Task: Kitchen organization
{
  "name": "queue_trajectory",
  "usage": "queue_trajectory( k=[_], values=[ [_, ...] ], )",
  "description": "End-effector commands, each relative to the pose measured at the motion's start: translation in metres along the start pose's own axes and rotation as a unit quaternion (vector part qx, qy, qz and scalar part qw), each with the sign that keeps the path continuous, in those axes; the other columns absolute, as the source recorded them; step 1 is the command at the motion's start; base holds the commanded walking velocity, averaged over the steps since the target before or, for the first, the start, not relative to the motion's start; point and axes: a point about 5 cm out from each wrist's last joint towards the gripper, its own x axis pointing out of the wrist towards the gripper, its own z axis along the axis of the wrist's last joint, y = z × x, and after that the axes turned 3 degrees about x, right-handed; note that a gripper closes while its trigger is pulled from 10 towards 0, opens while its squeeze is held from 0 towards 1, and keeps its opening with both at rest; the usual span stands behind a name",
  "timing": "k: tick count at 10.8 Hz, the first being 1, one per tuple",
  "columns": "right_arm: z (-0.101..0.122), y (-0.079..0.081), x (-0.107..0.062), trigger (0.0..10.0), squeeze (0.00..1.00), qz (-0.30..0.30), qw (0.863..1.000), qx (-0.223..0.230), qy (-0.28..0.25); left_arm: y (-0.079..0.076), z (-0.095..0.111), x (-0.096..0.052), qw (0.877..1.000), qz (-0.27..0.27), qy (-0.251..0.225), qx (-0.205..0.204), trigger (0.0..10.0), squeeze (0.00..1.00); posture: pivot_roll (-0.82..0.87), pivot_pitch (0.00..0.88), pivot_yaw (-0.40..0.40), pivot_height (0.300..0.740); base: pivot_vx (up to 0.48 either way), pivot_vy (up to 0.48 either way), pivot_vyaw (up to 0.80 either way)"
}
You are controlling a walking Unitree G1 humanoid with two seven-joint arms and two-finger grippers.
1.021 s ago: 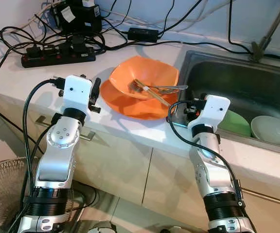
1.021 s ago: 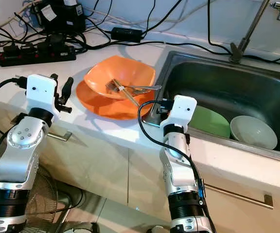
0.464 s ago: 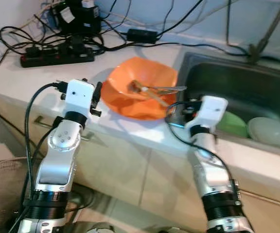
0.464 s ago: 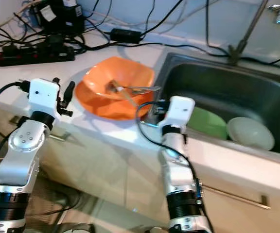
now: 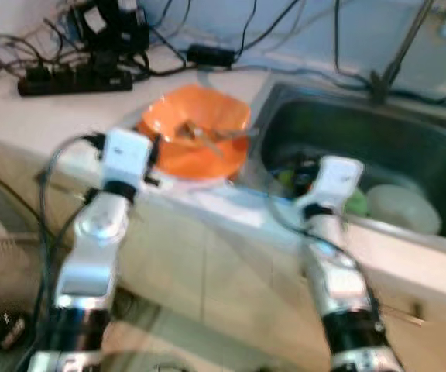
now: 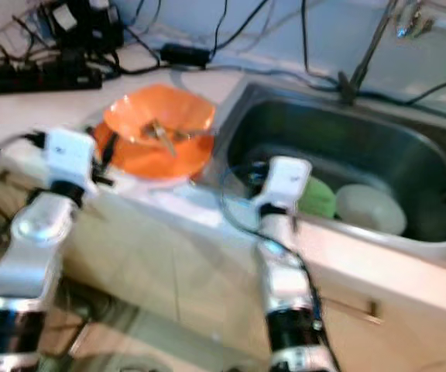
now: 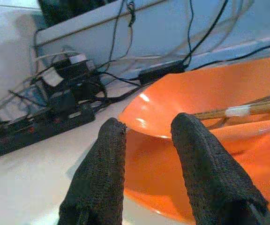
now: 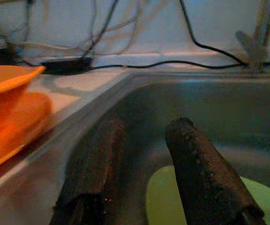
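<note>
Head views blurred, so I'm probably mid-step to the right along the counter. Nearest: my two arms raised at the front edge.

My left end effector (image 7: 146, 136) sits just short of the orange dishes, fingers (image 7: 102, 173) parted a moderate gap, nothing between them. It points at the rim of the orange bowl (image 7: 210, 108), likely lined up to take the rim.

My right end effector (image 8: 142, 140) hangs over the near lip of the sink (image 8: 228, 108), fingers parted, holding nothing, aimed level across the basin, looks staged for the dishes in there.

Next out: the orange bowl sits on an orange plate (image 5: 169, 167), stacked, beside the sink's left wall. Chopsticks (image 7: 247, 110) with a white band and what looks like a fork (image 5: 223, 136) lie inside the bowl, so it reads as used tableware waiting to be sorted. Utensils are loose and could slide if the bowl tips.

In the sink: a green plate (image 6: 316, 198) just past my right end effector, leaning on the basin floor, and a pale bowl (image 6: 370, 209) beside it to the right, touching or nearly so, too blurred to tell.

Farthest: a black power strip (image 5: 76, 77), a black adapter (image 5: 211, 54) and tangled cables along the wall, and a faucet base (image 6: 351, 77) behind the sink.

Judgement: early in the task, nothing gripped yet.
</note>
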Motion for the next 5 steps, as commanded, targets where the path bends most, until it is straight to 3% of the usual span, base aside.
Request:
queue_trajectory(
  k=[1, 5],
  values=[
    [-0.0028, -0.0107, -0.0005, 10.0, 0.0, -0.016, 1.0, -0.009, 0.008, -0.0054, 0.0052, 0.001, 1.0, -0.005, -0.01, -0.006, 10.0, 0.0, 0.08, 0.047, -0.009, 0.74, 0.0, 0.0, 0.0],
    [-0.003, -0.0088, 0.0, 10.0, 0.0, -0.01, 1.0, -0.01, 0.01, -0.0001, 0.0049, 0.0004, 1.0, 0.003, -0.009, 0.007, 10.0, 0.0, 0.08, 0.059, -0.018, 0.74, 0.0, 0.0, 0.0]
  ],
)
